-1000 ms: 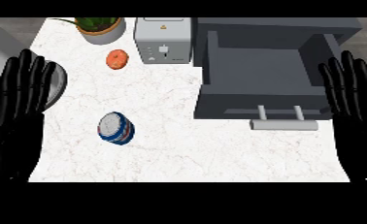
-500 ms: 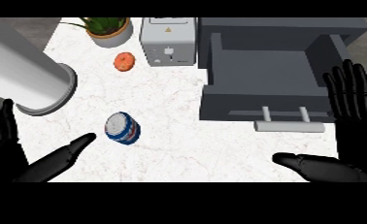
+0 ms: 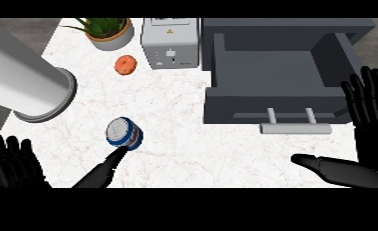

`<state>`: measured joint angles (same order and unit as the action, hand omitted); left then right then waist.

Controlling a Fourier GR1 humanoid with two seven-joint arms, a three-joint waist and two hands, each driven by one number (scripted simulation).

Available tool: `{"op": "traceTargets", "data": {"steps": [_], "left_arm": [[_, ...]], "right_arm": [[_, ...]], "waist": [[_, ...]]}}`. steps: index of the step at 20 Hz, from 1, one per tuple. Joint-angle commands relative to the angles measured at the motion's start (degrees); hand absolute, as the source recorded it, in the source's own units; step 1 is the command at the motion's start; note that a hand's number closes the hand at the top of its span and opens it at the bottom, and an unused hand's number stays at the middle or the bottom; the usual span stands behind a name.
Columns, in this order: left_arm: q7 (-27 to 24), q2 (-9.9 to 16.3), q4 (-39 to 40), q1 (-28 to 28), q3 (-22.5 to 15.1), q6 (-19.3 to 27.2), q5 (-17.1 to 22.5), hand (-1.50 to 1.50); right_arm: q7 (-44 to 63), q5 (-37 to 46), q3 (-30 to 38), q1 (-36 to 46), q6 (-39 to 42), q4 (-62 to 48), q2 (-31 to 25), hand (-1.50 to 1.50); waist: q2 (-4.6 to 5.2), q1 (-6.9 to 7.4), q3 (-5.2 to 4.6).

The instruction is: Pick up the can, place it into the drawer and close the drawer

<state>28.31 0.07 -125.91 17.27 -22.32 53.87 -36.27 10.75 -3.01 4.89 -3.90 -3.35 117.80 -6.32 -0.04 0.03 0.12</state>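
Observation:
The can (image 3: 123, 133), blue and white with a silver top, stands on the white marble counter (image 3: 184, 145) left of centre. My left hand (image 3: 18, 167) is open at the lower left edge. Its thumb (image 3: 103, 171) points up at the can, the tip just under the can's lower side; whether it touches I cannot tell. The dark grey drawer (image 3: 275, 75) is pulled open at the right with nothing inside, its pale bar handle (image 3: 294, 128) facing me. My right hand (image 3: 353, 172) is open at the right edge, just past the drawer's front corner, fingers (image 3: 365, 106) up.
A large pale grey cylinder (image 3: 29, 87) slants in from the left edge. At the back stand a potted plant (image 3: 108, 31) and a grey toaster (image 3: 171, 43). An orange doughnut-like thing (image 3: 125, 64) lies between them and the can.
Both hands have sunk toward the lower edge. The left thumb has come closer to the can. The grey cylinder still reaches in from the left. The can has not moved.

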Motion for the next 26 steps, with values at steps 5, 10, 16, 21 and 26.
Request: {"op": "traceTargets", "data": {"steps": [5,10,16,21,26], "left_arm": [[21.50,-0.07,3.45,-7.80,-7.33,5.64,-18.74,-1.50],[24.98,-0.07,11.27,-12.89,-5.51,8.86,-19.72,-1.50],[18.48,-0.07,23.40,-14.87,-5.13,17.79,-11.38,-1.50],[16.64,-0.07,28.68,-12.13,-11.05,25.25,-12.05,-1.50],[7.39,4.04,32.47,-11.53,-11.50,30.10,2.18,-1.50]], "right_arm": [[0.68,2.11,-1.23,-0.11,-0.93,0.77,1.36,-1.50],[-1.30,1.46,-0.51,-1.96,0.85,0.54,1.31,-1.50],[-1.87,-1.25,2.45,-3.42,2.75,2.28,0.39,-1.50],[-2.86,-4.02,5.49,-3.81,4.62,1.32,-0.41,-1.50],[0.30,-4.78,6.62,-4.23,5.22,5.18,-1.54,-1.50]], "waist": [[0.08,-0.17,-0.05],[0.05,-0.22,-0.09],[0.09,-0.47,-0.16],[0.06,-0.32,-0.12],[0.03,-0.32,-0.21]]}}
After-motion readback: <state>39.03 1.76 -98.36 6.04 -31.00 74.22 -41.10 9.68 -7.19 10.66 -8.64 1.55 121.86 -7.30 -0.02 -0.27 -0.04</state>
